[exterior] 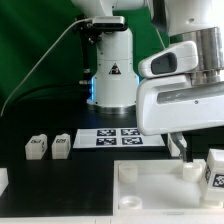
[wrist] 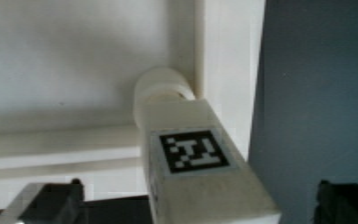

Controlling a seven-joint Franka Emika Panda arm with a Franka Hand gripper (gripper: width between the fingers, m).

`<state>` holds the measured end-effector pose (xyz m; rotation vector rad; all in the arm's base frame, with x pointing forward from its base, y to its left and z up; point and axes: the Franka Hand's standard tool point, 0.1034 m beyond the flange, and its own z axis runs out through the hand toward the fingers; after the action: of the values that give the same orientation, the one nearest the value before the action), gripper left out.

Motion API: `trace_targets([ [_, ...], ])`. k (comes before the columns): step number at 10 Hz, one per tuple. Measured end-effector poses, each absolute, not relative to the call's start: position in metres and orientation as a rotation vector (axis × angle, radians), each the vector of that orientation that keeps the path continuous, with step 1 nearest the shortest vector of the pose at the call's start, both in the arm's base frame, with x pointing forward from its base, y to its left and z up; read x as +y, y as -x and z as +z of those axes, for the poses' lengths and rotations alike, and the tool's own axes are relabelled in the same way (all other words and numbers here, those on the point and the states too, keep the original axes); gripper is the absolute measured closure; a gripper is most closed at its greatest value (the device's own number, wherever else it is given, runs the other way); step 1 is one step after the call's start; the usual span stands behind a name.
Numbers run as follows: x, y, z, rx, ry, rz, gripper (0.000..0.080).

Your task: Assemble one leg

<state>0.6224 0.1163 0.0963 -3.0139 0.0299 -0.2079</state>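
Observation:
A leg [wrist: 197, 150], a chunky white post with a black-and-white tag, stands in a corner of the white panel [wrist: 69, 110], against its raised rim. My gripper [wrist: 197, 200] is open, with one dark finger [wrist: 51, 200] on each side of the leg and a gap to both. In the exterior view the gripper [exterior: 202, 152] hangs over the panel's [exterior: 150, 190] near corner on that view's right, where the leg [exterior: 215, 172] stands. Two more legs [exterior: 38, 148] [exterior: 62, 146] lie on the black table at that view's left.
The marker board [exterior: 120, 137] lies behind the panel, in front of the robot base [exterior: 110, 75]. Another white part [exterior: 2, 180] shows at the left edge of the exterior view. The panel has round sockets [exterior: 190, 170] at its corners.

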Motion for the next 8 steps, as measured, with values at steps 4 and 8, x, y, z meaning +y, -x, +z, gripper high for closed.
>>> trace_targets([
  [4,0.1047,-0.6337,0.0875,0.077,3.019,-0.159,0.015],
  [8,0.1058,-0.6328,0.0859,0.163,3.012,-0.127,0.0294],
])
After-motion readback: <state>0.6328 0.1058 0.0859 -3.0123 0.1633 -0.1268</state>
